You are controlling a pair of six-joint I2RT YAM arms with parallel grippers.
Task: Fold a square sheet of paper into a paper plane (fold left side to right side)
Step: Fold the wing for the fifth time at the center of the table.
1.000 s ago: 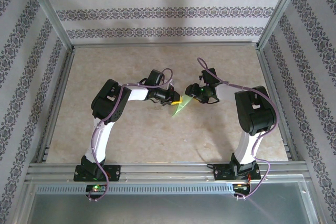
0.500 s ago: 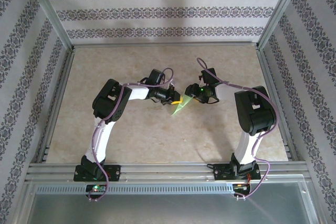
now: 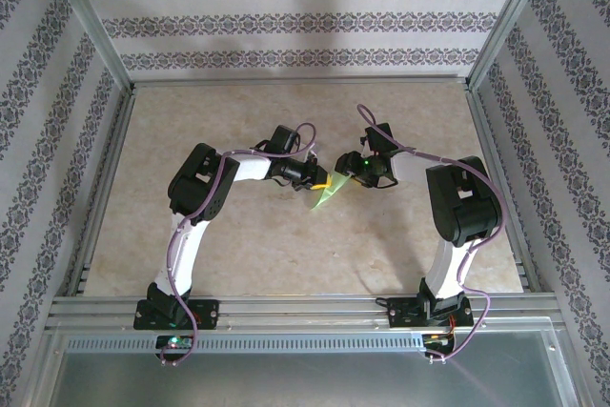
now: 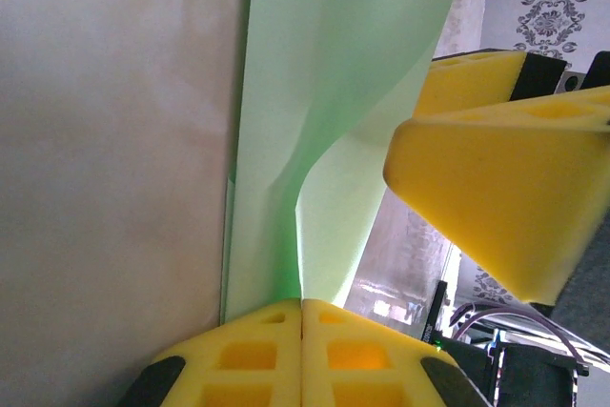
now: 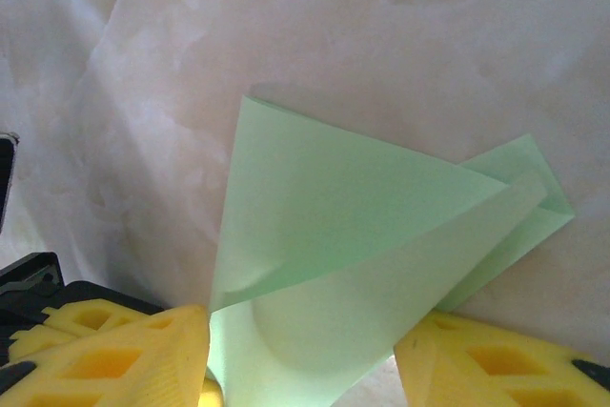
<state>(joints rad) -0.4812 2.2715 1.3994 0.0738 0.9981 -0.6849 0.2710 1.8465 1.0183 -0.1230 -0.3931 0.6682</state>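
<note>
Presently, folding in progress: green paper (image 3: 327,194), partly folded, at mid-worktop (image 3: 238,254) between the arms; left end effector (image 4: 302,304) pinched closed on its edge; right end effector (image 5: 300,355) half parted, straddling the loose flap, apparently ungripped; next move likely requires closing there, edges aligned.

The left arm (image 3: 191,226) and right arm (image 3: 459,212) are showing black joints, white links and looping purple cables (image 3: 172,264). Yellow, hollow-celled fingers (image 4: 257,359) are tipping both, and a green base light (image 3: 172,341) is glowing.
</note>
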